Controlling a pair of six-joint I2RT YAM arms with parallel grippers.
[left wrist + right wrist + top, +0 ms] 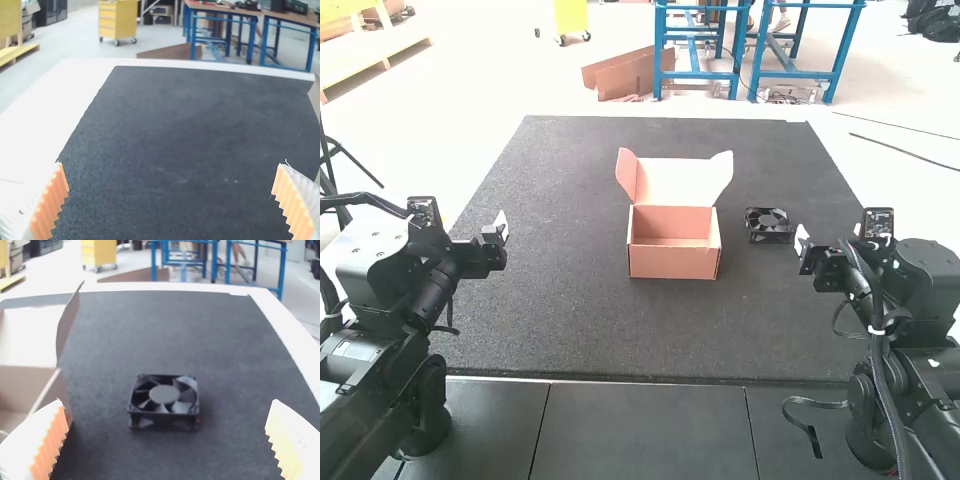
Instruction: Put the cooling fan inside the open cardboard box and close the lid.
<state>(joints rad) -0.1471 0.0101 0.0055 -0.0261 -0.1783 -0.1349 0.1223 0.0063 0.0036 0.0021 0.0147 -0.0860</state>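
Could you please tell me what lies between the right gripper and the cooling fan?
Bare black mat is all that separates the right gripper from the cooling fan; the right wrist view shows that stretch.

cardboard box (pixel 35 335) partly cut off, right wrist view's edge

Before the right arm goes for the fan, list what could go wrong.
The cooling fan lies flat on the mat, so the open right gripper may slip off its low edges. It sits near the cardboard box; carrying it over could bump that. Pushing the upright lid might slide the box.
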